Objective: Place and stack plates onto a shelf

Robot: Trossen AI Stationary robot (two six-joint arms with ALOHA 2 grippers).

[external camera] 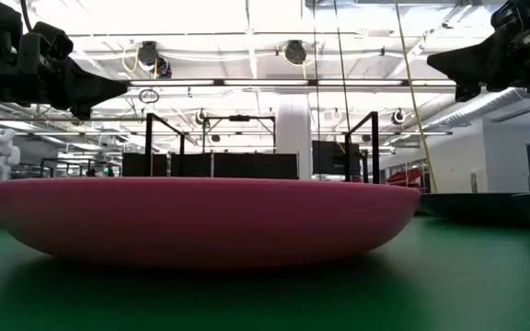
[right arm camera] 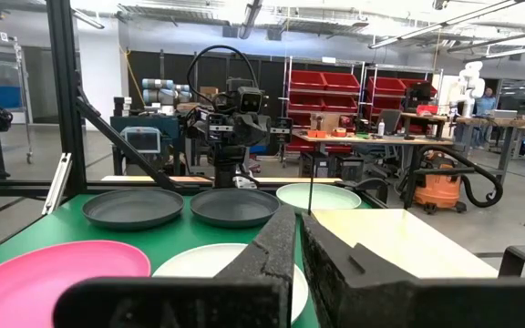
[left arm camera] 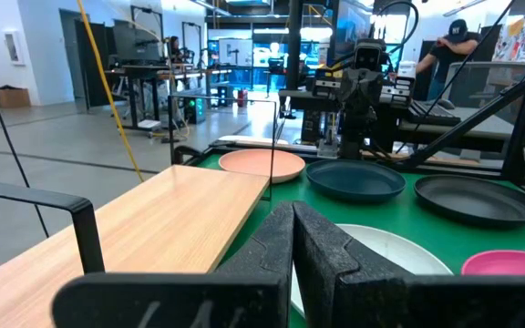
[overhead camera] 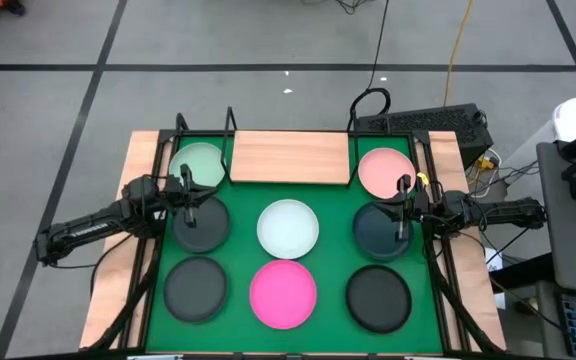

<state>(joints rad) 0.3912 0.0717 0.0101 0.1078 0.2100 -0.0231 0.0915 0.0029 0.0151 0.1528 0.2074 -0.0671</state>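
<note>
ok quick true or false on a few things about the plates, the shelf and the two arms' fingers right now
1. The wooden shelf has no plate on it. True.
2. The magenta plate is stacked on the white plate. False: they lie apart on the green mat, the magenta one nearer the front edge.
3. The left gripper hangs over a dark plate with its fingers shut. True.
4. The right gripper holds the pale pink plate. False: its fingers are shut on nothing, above a dark plate.
5. The mint green plate lies beside the shelf on the left arm's side. True.
</note>
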